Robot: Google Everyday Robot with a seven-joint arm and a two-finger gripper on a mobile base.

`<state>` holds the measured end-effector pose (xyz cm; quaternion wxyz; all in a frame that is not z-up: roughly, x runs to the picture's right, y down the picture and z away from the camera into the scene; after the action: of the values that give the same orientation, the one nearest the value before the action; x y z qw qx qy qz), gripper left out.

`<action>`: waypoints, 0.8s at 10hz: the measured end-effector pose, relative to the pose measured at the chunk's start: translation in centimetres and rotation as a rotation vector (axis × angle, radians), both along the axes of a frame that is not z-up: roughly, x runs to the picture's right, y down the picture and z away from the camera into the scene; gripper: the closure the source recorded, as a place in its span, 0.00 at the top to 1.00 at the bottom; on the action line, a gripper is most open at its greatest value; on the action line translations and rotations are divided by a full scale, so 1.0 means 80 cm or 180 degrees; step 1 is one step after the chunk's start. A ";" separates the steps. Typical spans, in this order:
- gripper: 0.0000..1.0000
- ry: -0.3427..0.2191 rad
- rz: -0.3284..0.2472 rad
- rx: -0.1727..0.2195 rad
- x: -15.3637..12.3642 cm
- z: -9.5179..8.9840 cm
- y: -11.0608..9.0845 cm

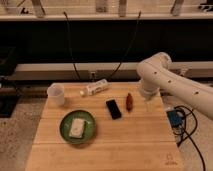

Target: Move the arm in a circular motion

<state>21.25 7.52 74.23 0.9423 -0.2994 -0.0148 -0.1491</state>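
The large glossy white arm (172, 82) reaches in from the right edge, its bulbous elbow joint (152, 67) over the table's back right part. The gripper (150, 104) hangs down from the elbow end, well above the wooden table (125, 145) near its right edge, to the right of a small brown object (129, 101). It holds nothing that I can see.
On the table: a clear plastic cup (56, 93) at back left, a white bottle lying on its side (95, 88), a black phone-like object (113, 108), a green plate (66, 131) with a white block (77, 127). A blue device with cables (175, 118) sits at the right edge.
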 end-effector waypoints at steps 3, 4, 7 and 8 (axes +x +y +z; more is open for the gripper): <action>0.80 -0.0079 -0.0031 -0.0025 0.000 0.001 0.002; 0.80 -0.0097 -0.0040 -0.0034 -0.001 0.002 0.004; 0.80 -0.0129 -0.0082 -0.0059 0.005 0.004 0.009; 0.80 -0.0164 -0.0121 -0.0064 -0.003 0.005 0.009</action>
<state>21.00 8.21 74.62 0.9356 -0.3051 -0.0349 -0.1745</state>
